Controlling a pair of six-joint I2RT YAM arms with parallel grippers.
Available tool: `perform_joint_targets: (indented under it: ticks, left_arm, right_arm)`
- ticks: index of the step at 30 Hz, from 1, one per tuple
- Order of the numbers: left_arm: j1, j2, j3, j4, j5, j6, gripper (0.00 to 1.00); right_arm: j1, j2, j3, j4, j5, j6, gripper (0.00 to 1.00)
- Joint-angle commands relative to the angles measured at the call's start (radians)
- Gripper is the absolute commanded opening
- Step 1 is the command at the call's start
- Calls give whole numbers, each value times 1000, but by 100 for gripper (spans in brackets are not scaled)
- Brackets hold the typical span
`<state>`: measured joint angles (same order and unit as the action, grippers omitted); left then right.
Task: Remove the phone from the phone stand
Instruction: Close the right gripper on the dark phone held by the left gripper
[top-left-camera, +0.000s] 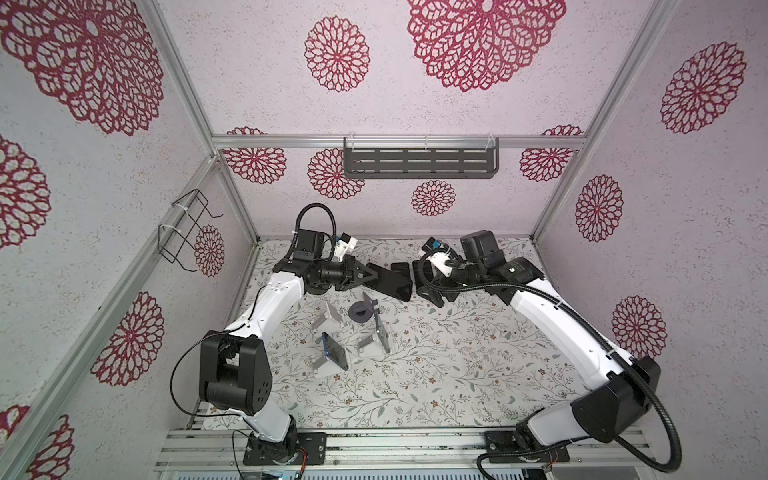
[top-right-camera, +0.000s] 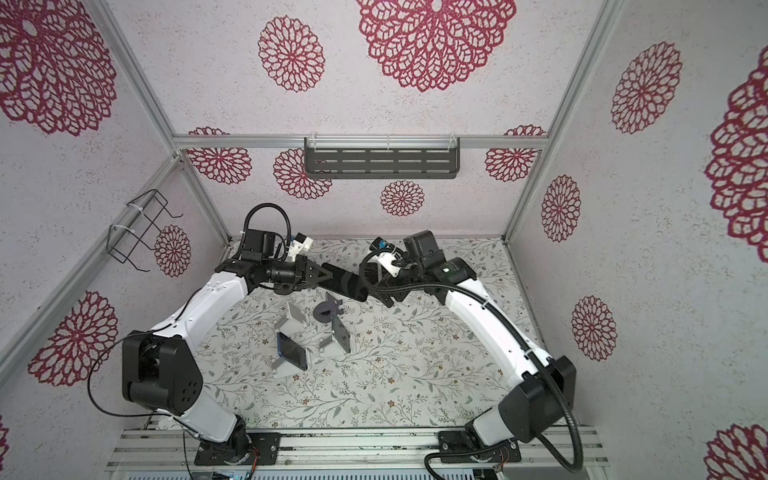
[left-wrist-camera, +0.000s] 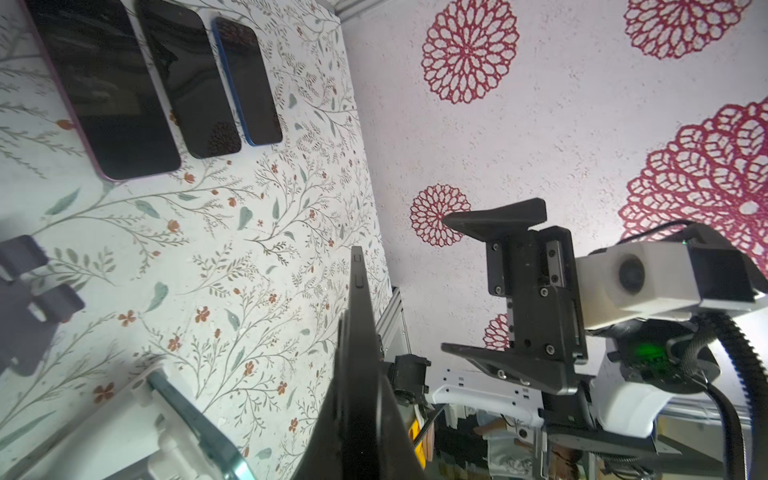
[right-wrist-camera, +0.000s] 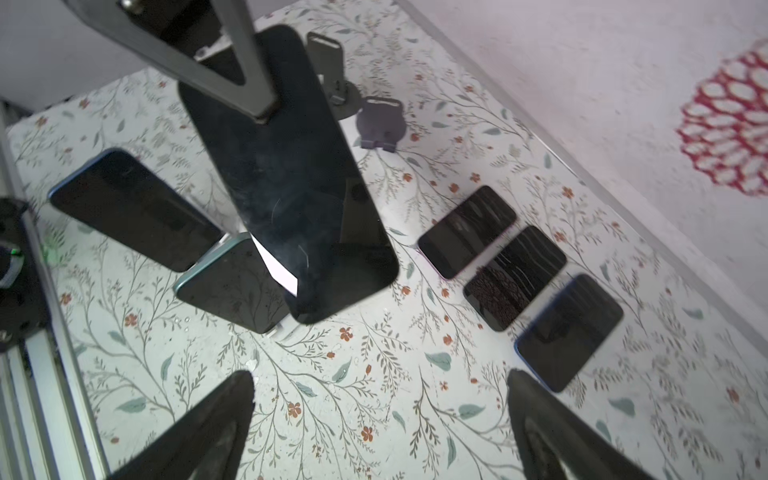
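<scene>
Table (top-left-camera: 457, 374): three flat phones (right-wrist-camera: 513, 276) lie beyond the round stand (top-left-camera: 360, 311). Right gripper (left-wrist-camera: 444, 282) gapes empty (handover likely). Left gripper (top-left-camera: 371, 271) clamps a black phone (top-left-camera: 392, 282), raised just beyond that stand. Two docked phones (top-left-camera: 334, 351) near it are left to do.
</scene>
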<state>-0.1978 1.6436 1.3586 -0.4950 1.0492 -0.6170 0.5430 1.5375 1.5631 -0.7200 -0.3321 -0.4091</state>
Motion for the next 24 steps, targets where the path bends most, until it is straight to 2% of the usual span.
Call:
perform_joint_targets:
  ticks: [1, 5, 9, 18, 24]
  left_arm:
    - [-5, 20, 20, 9, 87, 14, 0]
    - [-3, 43, 22, 4, 92, 10, 0]
    - [-3, 42, 22, 4, 87, 15, 0]
    - [1, 50, 18, 7, 77, 15, 0]
    - [1, 55, 17, 10, 61, 9, 0]
  right_arm:
    - [27, 110, 138, -127, -58, -219, 99]
    - [74, 202, 227, -148, -27, -289, 99]
    - [87, 256, 272, -164, -52, -316, 99]
    - [101, 345, 332, -191, -83, -290, 99]
    - [107, 344, 325, -134, -60, -264, 92]
